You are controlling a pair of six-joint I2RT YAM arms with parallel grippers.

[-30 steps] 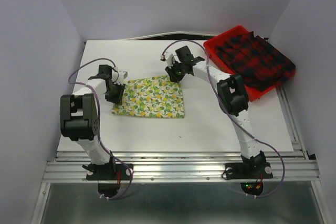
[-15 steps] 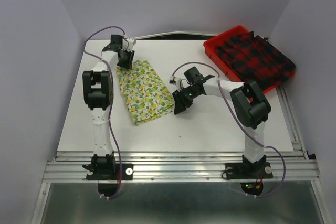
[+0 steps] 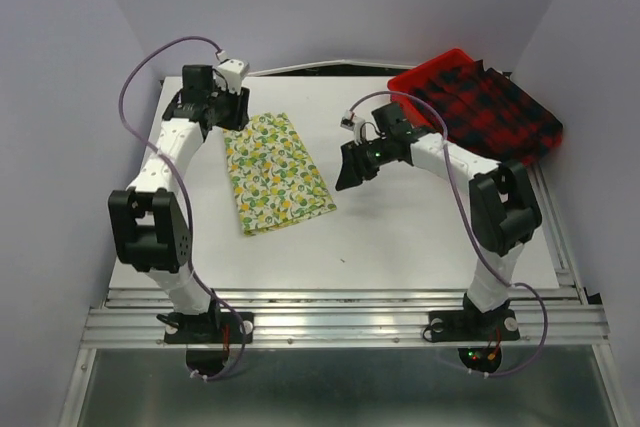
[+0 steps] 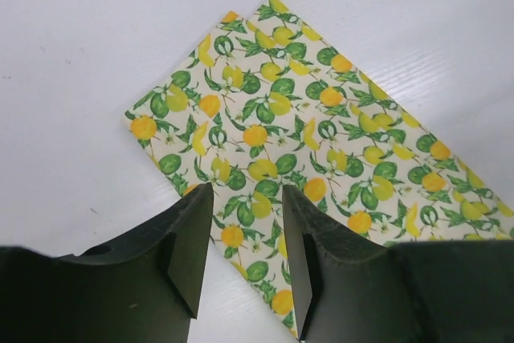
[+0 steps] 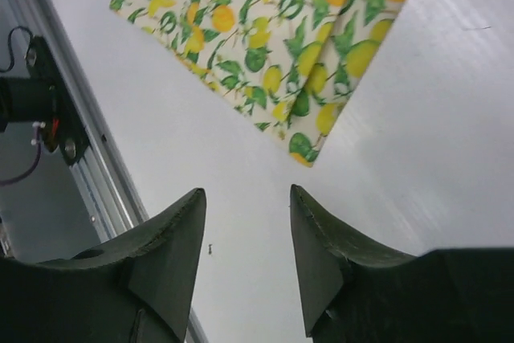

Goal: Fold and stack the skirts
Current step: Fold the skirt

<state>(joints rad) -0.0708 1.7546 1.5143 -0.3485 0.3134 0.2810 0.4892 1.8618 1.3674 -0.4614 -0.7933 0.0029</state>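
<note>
The lemon-print skirt [image 3: 275, 175] is laid as a narrow folded strip on the left half of the table [image 3: 400, 237], its long side running from far left to near right. A second ago it was spread wider across the table and was held at its left edge and at its far right corner. It has since been turned, narrowed and let go. The left gripper [image 4: 246, 194] is seen with its jaws apart and empty over the strip's far end. The right gripper [image 5: 246, 193], its jaws likewise apart with nothing between them, is held just beside the strip's right edge, clear of the cloth. The plaid skirt [image 3: 490, 112] is left where it was at the far right, bunched in the red tray [image 3: 410, 82] and spilling over the tray's right side. From this it is judged that the folding of the first skirt is finished or nearly so. The plaid skirt is not yet folded, and nothing is yet stacked, so roughly half the task is taken to remain.
</note>
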